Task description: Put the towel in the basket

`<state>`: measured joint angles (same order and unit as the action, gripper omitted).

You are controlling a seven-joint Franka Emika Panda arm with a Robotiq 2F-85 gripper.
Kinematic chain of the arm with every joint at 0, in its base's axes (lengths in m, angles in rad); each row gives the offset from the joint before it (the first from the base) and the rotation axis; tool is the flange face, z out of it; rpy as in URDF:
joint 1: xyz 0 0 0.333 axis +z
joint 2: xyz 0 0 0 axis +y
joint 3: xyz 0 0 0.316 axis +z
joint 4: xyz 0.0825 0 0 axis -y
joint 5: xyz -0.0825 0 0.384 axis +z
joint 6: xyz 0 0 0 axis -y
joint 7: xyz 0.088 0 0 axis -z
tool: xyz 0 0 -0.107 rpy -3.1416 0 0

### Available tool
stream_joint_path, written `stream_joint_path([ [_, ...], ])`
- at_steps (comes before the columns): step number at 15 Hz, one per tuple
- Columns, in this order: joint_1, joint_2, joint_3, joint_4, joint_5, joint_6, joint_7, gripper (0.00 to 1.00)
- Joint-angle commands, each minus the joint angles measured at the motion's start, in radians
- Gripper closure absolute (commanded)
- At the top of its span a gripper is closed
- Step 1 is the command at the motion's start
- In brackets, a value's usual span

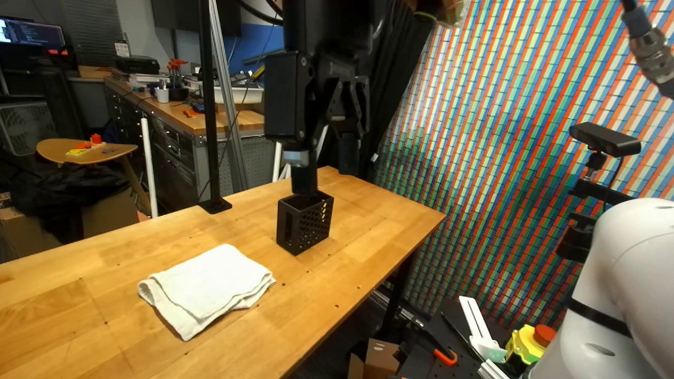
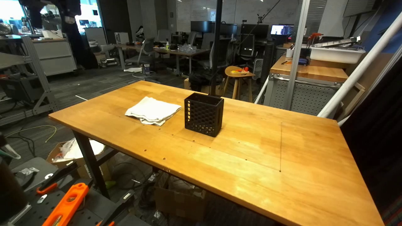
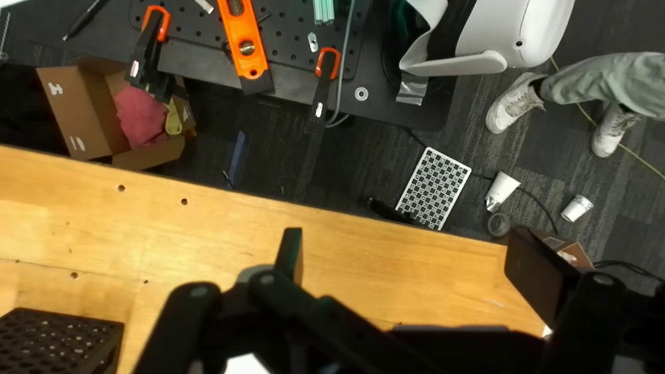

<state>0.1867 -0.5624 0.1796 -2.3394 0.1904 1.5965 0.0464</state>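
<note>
The off-white towel (image 1: 208, 284) lies folded flat on the wooden table; an exterior view also shows this towel (image 2: 152, 110) a short way beside the basket (image 2: 202, 114). That black, open-topped basket (image 1: 308, 226) stands upright, and nothing shows above its rim. My gripper (image 1: 326, 166) hangs over the table, one fingertip overlapping the basket's rim in that picture. In the wrist view the gripper (image 3: 410, 262) has its fingers (image 3: 291, 254) wide apart, with only tabletop seen between them. There the basket (image 3: 57, 343) sits low at the left, away from the jaws.
A black post (image 1: 209, 116) rises from the far edge of the table (image 1: 368, 221). Past the near edge are a cardboard box (image 3: 83, 114), an orange level (image 3: 244, 41) and clamps on a black bench. A person's legs (image 3: 592, 88) appear at the upper right of the wrist view.
</note>
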Motion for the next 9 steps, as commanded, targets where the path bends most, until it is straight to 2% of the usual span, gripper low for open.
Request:
stream_joint_path([
  [1, -0.001, 0.129, 0.022, 0.095, -0.057, 0.064, -0.042, 0.0],
  [9, -0.018, 0.375, -0.001, 0.252, -0.224, 0.206, -0.149, 0.0],
])
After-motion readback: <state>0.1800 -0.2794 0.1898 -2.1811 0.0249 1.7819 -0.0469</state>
